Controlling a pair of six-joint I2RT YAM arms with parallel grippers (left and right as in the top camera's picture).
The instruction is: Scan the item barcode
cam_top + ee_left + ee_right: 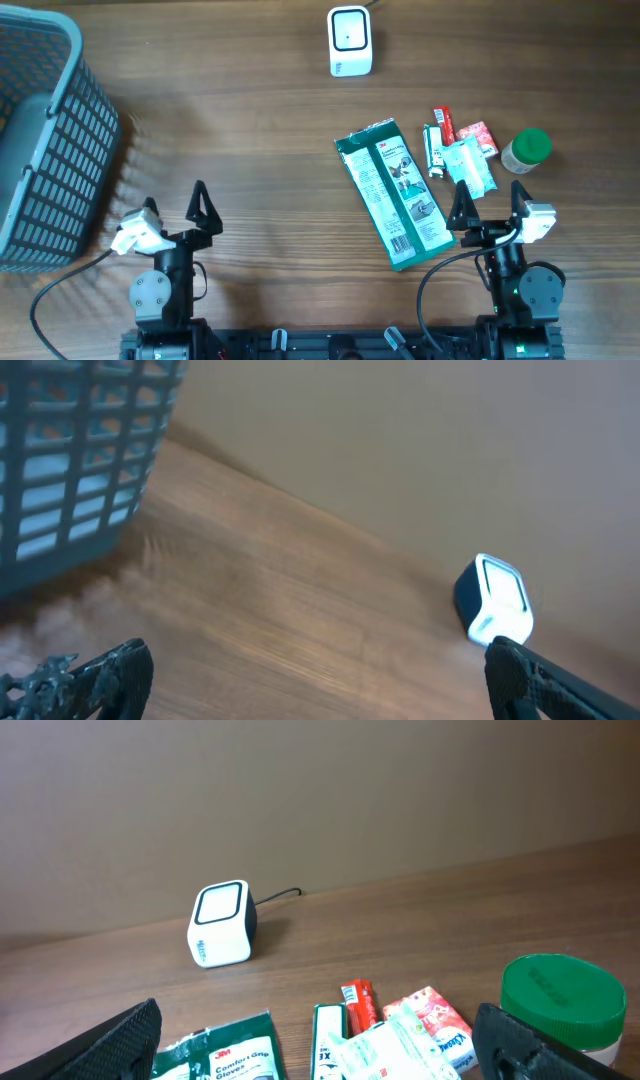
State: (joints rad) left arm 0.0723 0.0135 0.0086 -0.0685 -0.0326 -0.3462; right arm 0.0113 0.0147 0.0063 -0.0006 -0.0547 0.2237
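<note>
Left hand (173, 200) and right hand (488, 195) sit near, fingers apart, holding nothing. Green glove packet (393, 192) lies on the tabletop (250, 130) by the right hand; white barcode scanner (350, 40) stands beyond.

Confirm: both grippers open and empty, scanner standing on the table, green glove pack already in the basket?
No. The green glove pack lies on the table before the right gripper, not in the basket, per the overhead view. The left gripper and right gripper are open and empty; the scanner stands there too.
</note>
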